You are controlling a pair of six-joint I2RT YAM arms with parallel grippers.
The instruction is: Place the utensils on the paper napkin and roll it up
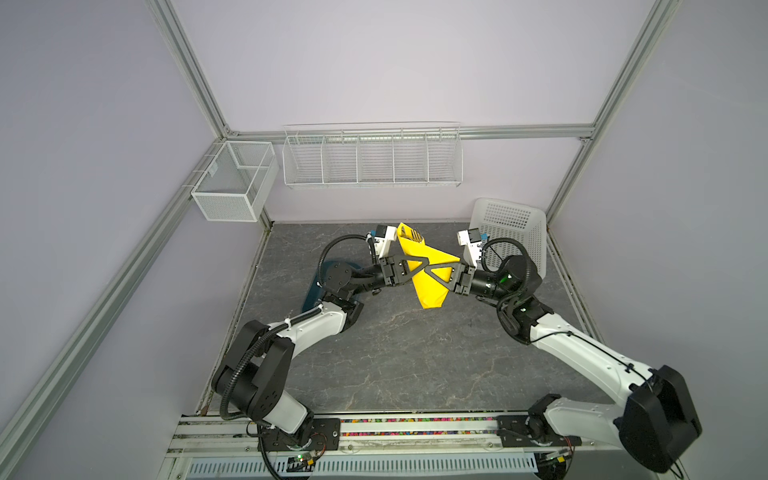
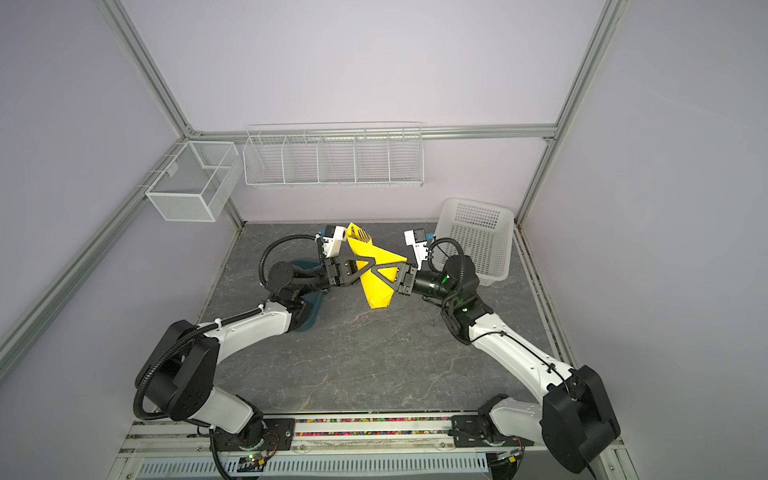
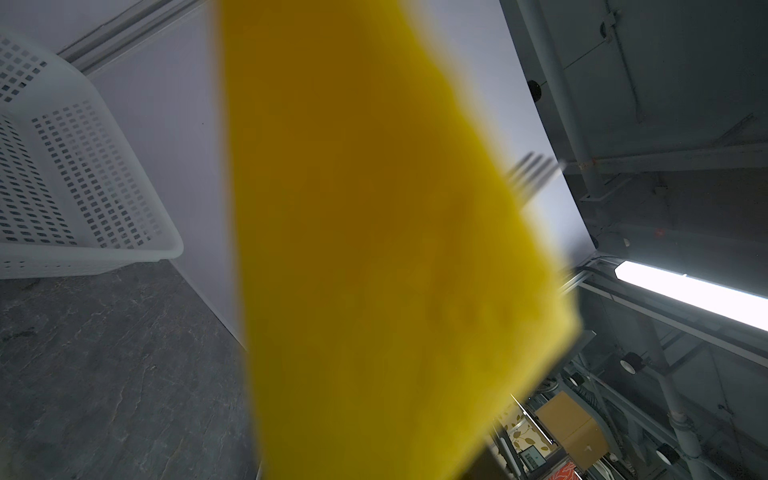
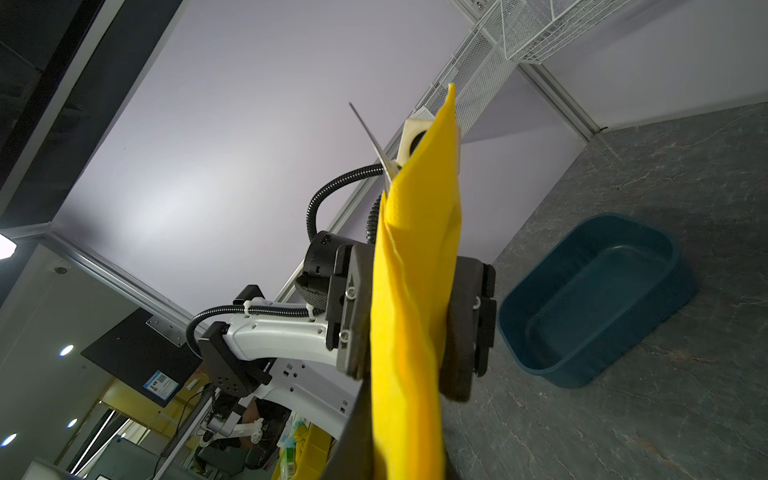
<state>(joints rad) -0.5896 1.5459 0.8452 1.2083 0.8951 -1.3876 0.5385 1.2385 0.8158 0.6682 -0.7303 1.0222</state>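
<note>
The yellow paper napkin (image 1: 432,291) (image 2: 378,295) is wrapped into a long roll around the utensils and hangs tilted in the air above the back of the table. Fork tines (image 1: 417,237) (image 3: 534,172) and a knife tip (image 4: 374,141) stick out of its upper end; the rest of the utensils is hidden inside. My left gripper (image 1: 422,266) (image 4: 409,332) comes from the left, with a finger pressed on each side of the roll. My right gripper (image 1: 434,272) (image 4: 395,436) meets it from the right and is shut on the same roll. In the left wrist view the napkin (image 3: 374,249) hides my jaws.
A teal tub (image 4: 594,299) (image 1: 316,291) sits on the table under the left arm. A white perforated basket (image 1: 511,232) (image 3: 62,166) leans at the back right corner. A wire rack (image 1: 372,158) and a mesh box (image 1: 232,183) hang on the walls.
</note>
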